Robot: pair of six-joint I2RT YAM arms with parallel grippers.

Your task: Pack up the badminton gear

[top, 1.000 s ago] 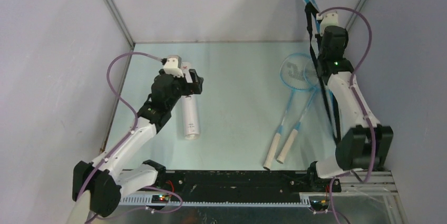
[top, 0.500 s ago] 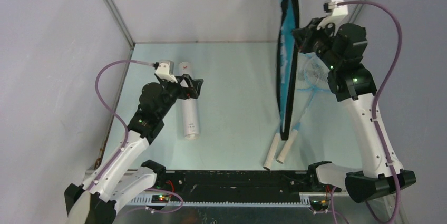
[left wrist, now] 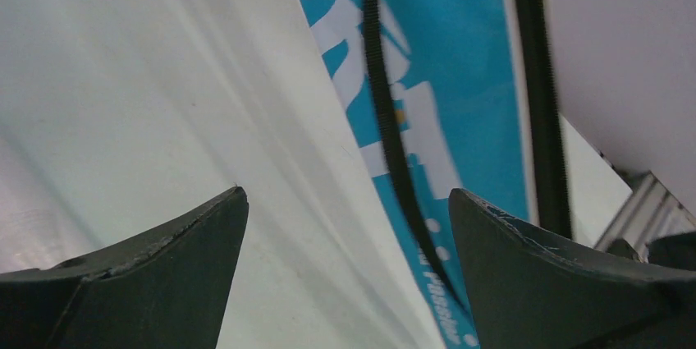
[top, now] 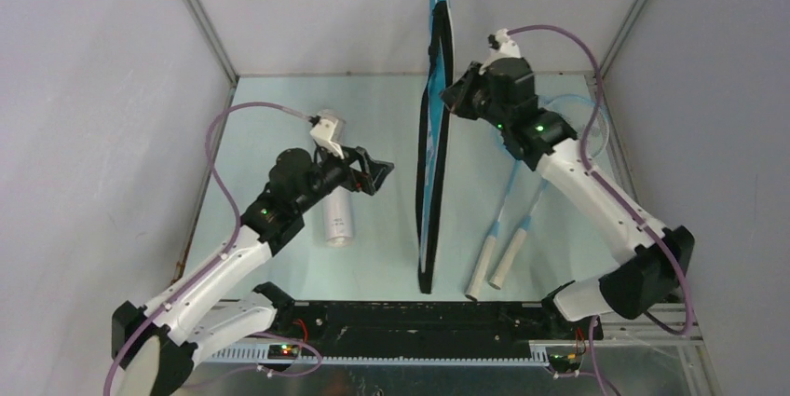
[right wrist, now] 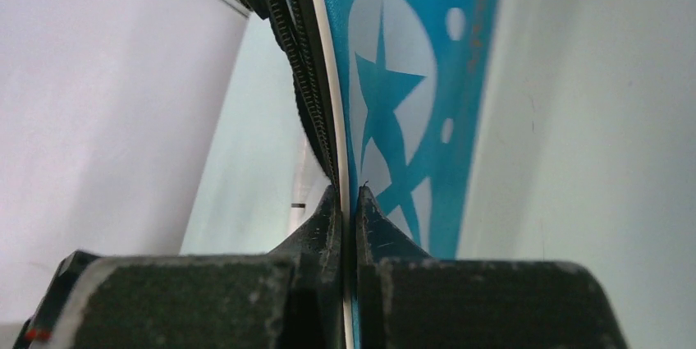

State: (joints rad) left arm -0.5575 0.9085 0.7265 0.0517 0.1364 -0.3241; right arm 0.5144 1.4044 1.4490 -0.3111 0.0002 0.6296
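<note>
The blue racket bag [top: 430, 163] hangs in the air over the table's middle, its lower end near the front edge. My right gripper [top: 456, 98] is shut on the bag's rim [right wrist: 402, 53], next to the black zipper [right wrist: 283, 20]. My left gripper [top: 373, 175] is open just left of the bag, with nothing between its fingers. In the left wrist view the bag [left wrist: 460, 78] and its black strap [left wrist: 386, 119] lie ahead of the left gripper [left wrist: 346, 195]. The white tube [top: 337, 214] lies under the left arm. Two rackets [top: 498, 247] lie right of the bag, their heads partly hidden by my right arm.
Grey walls close in the table [top: 279, 107] on the left, back and right. A black rail [top: 410, 321] runs along the near edge between the arm bases.
My right arm has swung the bag from the right wall leftward to the table's middle. My left gripper has moved right, off the tube and toward the bag, staying open.
</note>
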